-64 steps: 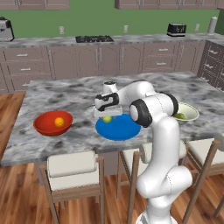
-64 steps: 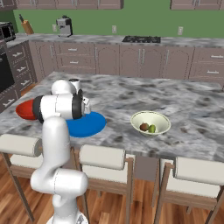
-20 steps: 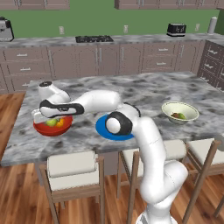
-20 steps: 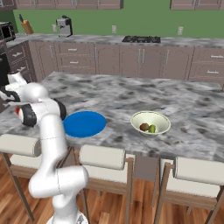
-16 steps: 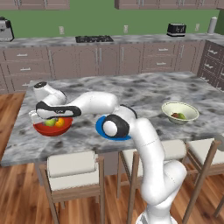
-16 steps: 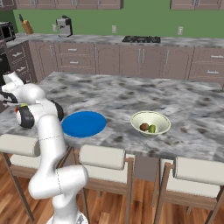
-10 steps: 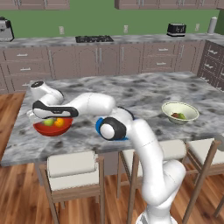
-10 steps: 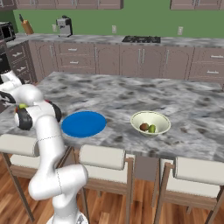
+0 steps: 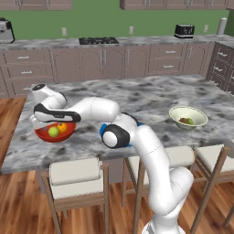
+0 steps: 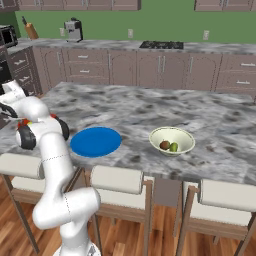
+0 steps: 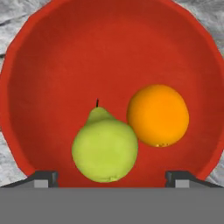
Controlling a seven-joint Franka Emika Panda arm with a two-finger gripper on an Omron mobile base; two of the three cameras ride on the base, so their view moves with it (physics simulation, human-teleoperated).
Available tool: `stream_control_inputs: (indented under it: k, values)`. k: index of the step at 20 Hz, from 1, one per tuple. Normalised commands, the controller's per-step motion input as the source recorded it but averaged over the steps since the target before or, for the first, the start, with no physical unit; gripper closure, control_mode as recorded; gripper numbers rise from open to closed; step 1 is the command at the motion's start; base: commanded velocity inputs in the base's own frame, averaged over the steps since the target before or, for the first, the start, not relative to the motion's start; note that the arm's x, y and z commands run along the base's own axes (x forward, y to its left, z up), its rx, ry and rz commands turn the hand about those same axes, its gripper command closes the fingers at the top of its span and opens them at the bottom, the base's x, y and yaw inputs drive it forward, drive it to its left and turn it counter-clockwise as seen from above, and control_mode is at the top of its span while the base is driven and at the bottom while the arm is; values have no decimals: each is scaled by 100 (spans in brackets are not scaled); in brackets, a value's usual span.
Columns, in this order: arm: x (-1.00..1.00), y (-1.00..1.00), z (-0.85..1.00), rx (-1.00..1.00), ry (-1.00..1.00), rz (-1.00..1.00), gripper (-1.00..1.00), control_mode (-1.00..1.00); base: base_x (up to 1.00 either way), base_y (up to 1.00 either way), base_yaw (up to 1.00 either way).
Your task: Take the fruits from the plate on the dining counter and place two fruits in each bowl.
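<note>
Release is the step judged to be in hand, at the far left of the dining counter (image 9: 151,98). In the hand view, the red bowl (image 11: 52,52) is seen from above, with a yellow-green pear (image 11: 105,148) lying at about 6 o'clock and an orange (image 11: 158,115) touching it at about 4 o'clock. The gripper (image 11: 112,177) is spread wide, its tips standing either side of the pear and nothing being held between them. Further right, in the right base view, the blue plate (image 10: 96,141) is found bare of fruit, and beyond it the cream bowl (image 10: 172,140) is seen to carry a dark brown-red fruit (image 10: 164,145) and a green fruit (image 10: 173,147) side by side. Two fruits are thus counted in each bowl, so the task is judged essentially complete. Only a straight lift clear of the red bowl is called for next, without the pear being nudged.
</note>
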Motion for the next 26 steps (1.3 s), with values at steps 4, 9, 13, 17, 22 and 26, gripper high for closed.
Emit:
stream_control_inputs:
  k: [4,9,13,17,22,26]
  values:
    - [-15,-37,5,2,-4,0,-100,-100,0,0,0]
    - [-65,-73,70,6,-18,-5,-100,-100,0,0,0]
    - [-8,-100,51,0,-4,-19,-100,-100,0,0,0]
    - [9,-100,28,6,-6,-19,-100,-100,0,0,0]
    - [14,-100,21,15,-12,-17,-100,-100,0,0,0]
    - [1,-100,7,18,-20,-21,-100,-100,0,0,0]
